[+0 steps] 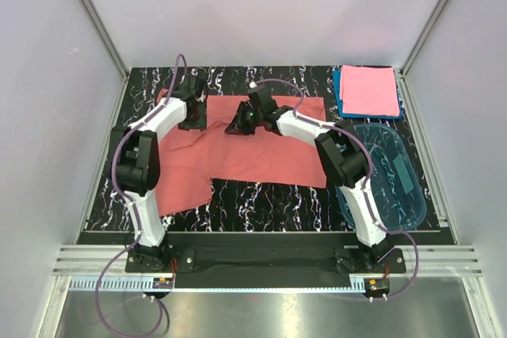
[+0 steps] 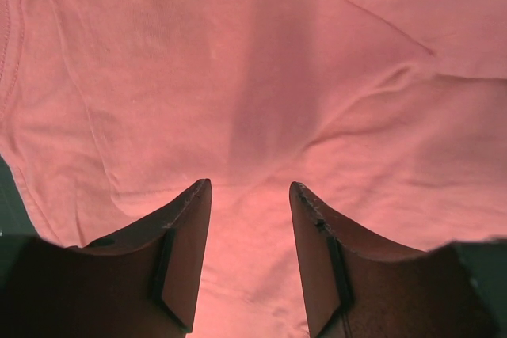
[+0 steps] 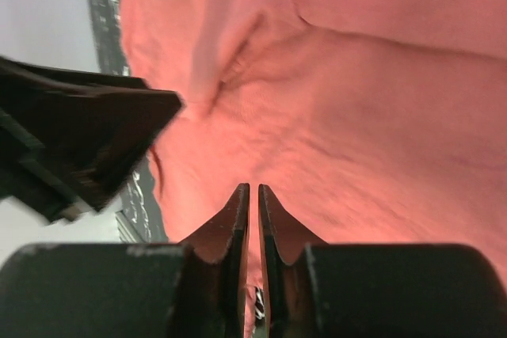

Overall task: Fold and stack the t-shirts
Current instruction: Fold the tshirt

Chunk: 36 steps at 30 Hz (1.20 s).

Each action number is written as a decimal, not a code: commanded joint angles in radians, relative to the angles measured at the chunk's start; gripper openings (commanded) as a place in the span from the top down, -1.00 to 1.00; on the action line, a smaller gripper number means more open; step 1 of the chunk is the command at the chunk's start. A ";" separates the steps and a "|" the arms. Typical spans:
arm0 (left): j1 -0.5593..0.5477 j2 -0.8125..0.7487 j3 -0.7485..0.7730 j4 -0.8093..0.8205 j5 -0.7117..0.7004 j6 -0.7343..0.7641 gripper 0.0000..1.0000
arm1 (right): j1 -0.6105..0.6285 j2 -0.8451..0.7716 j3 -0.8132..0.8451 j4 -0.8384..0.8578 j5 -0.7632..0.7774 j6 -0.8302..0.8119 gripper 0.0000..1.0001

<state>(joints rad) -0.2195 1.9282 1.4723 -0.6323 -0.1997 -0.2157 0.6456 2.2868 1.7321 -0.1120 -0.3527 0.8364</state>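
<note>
We see the red t-shirt [image 1: 261, 148] lying open and mostly flat on the dark table [image 1: 269, 197], with one sleeve hanging toward the near left side, so it is the shirt not yet folded. The pink t-shirt [image 1: 368, 90] is already a folded square and lies on top of the blue t-shirt [image 1: 337, 91] in the far right corner. This corner seems to be the place of the stack, well apart from the working area. The clear blue tub [image 1: 412, 203] stands at the right edge, just beside the stack, and we think it has no part in this step. Our left gripper [image 2: 249, 186] is over the far left part of the red t-shirt with its fingers spread, and only cloth shows in the gap between them. We judge that it is placed there to take the cloth near the far edge. Our right gripper [image 3: 253, 187] is in from the middle of the far edge, close to the left one, and its fingers are pressed nearly together. We cannot tell if a thin layer of cloth is caught between them. A small wrinkle in the cloth between the two grippers suggests a pull there. With both grippers over the cloth in from the far edge, the next move is probably to bring this edge toward us for a first fold.
</note>
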 commanded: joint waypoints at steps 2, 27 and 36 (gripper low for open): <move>-0.004 0.021 0.059 0.005 -0.035 0.048 0.03 | 0.000 -0.004 0.004 0.179 -0.035 0.055 0.66; 0.022 0.065 0.031 -0.014 0.046 0.022 -0.01 | 0.074 0.286 0.254 0.241 -0.026 0.289 0.51; 0.026 0.101 0.040 -0.018 0.037 0.016 0.20 | 0.075 0.319 0.282 0.244 -0.011 0.313 0.53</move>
<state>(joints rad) -0.2005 2.0212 1.4853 -0.6609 -0.1684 -0.1955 0.7074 2.5958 1.9625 0.0937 -0.3828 1.1316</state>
